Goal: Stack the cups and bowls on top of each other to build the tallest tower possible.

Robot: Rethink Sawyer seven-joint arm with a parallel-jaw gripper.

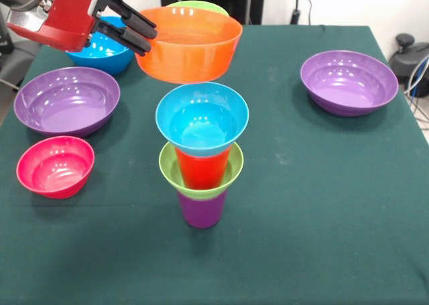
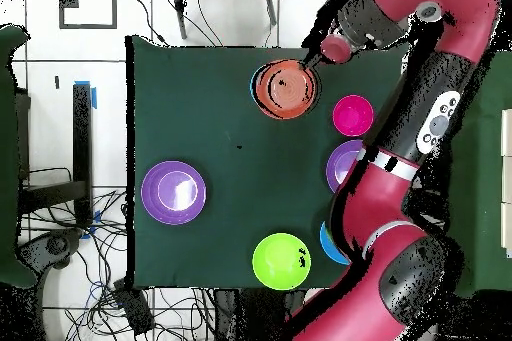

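Orange bowl (image 1: pixel 190 42), glossy thin rigid plastic, likely light and slippery, hangs lifted over the tabletop (image 1: pixel 322 204) above the tower (image 1: pixel 201 154), the gripper (image 1: pixel 142 31) clenched on its rim, probably the best place to hold it.
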